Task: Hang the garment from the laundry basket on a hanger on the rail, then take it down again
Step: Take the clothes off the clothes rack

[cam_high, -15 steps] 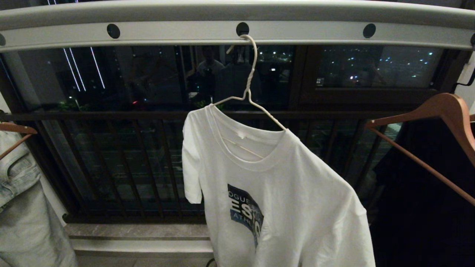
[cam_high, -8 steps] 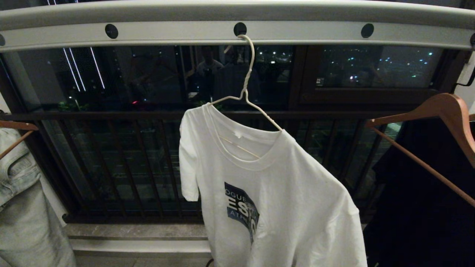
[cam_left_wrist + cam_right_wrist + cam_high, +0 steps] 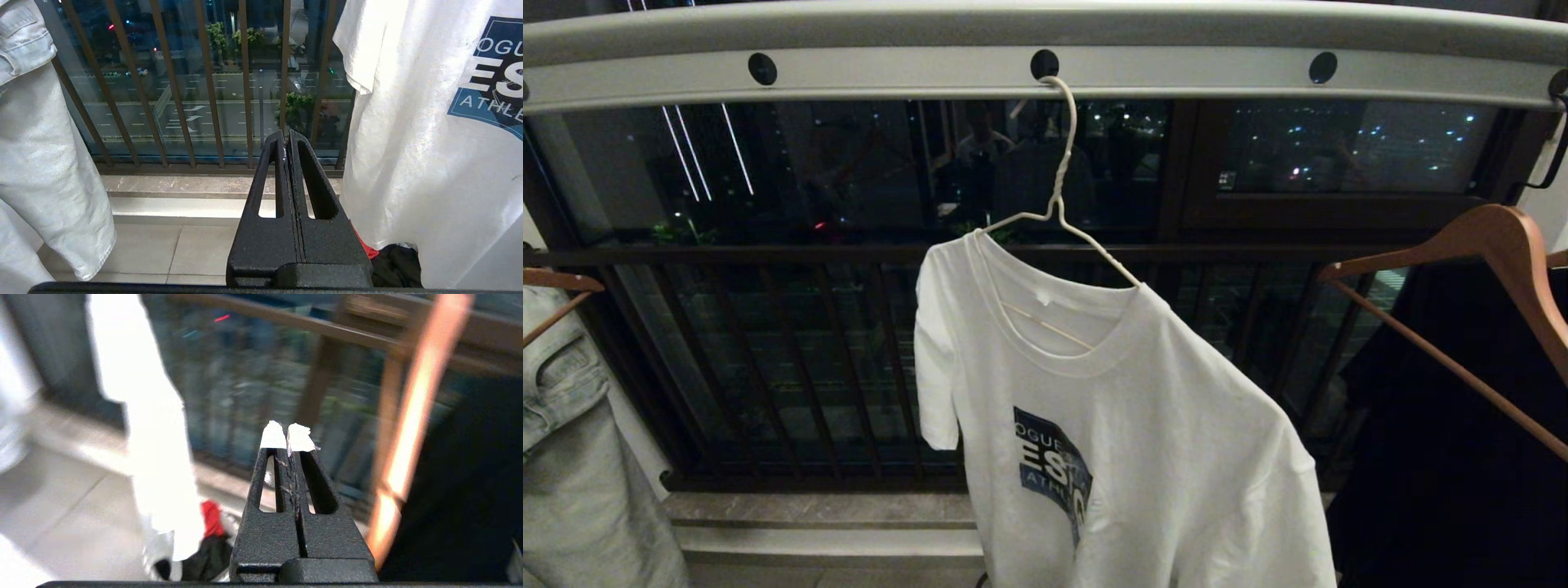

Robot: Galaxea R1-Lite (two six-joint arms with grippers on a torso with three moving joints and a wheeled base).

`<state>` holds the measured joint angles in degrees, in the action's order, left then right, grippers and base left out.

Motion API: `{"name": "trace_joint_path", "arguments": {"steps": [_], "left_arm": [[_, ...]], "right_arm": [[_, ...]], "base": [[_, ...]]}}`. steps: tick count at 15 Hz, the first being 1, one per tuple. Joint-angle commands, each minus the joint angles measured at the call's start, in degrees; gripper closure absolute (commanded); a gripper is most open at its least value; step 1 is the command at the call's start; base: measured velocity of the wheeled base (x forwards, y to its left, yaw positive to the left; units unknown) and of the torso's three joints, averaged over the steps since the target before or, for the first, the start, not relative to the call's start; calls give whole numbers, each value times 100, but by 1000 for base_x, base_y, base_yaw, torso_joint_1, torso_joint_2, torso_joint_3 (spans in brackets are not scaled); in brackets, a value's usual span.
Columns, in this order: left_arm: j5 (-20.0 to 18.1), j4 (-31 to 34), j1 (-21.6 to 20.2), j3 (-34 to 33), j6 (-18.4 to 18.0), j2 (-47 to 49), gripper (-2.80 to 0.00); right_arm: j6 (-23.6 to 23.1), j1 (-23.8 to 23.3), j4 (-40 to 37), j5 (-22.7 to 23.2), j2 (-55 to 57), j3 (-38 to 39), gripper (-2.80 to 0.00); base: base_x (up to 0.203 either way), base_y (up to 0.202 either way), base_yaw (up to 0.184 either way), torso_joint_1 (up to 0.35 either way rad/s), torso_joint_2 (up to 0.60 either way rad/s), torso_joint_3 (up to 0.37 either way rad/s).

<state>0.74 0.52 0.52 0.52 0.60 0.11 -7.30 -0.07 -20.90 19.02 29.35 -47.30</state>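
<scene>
The garment (image 3: 1176, 425), a white T-shirt with a dark blue print, hangs on the thin white hanger (image 3: 1062, 163). The hanger's hook sits in a hole of the rail (image 3: 1176, 73). Neither gripper shows in the head view. My left gripper (image 3: 287, 134) is shut and empty, low beside the garment (image 3: 408, 163). My right gripper (image 3: 288, 428), with white-taped tips, is shut and empty between the garment (image 3: 151, 457) and a wooden hanger (image 3: 412, 416). Below the hem lie red and black cloths in a blurred white container (image 3: 157, 549), seemingly the laundry basket.
A brown wooden hanger (image 3: 1486, 237) carries dark clothing (image 3: 1445, 457) at the right. Pale denim (image 3: 572, 457) hangs at the left. Behind stand a dark railing of vertical bars (image 3: 809, 367), window glass and a stone sill (image 3: 825, 514) over a tiled floor.
The rail and what hangs on it have slid slightly to the left in the head view; the camera has not shifted. The T-shirt stays hung on the rail as before.
</scene>
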Motion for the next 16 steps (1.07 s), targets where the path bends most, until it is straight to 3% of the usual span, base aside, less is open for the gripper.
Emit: {"name": "trace_joint_path", "arguments": {"steps": [1,8,12,16], "left_arm": [[5,0,0,0,2,5,0],[5,0,0,0,2,4,0],[5,0,0,0,2,7,0],[5,0,0,0,2,7,0]], "right_arm": [[-325,0,-65,619,874,-475,0],[-412,92,-107,1896,2035,-1522,0],[-341,401,-511,1962,2702,-2037,0],[-283,997,-544,1844,3351,-2310,0]], "base": [[0,0,0,0,0,0],[0,0,0,0,0,0],[0,0,0,0,0,0],[0,0,0,0,0,0]]}}
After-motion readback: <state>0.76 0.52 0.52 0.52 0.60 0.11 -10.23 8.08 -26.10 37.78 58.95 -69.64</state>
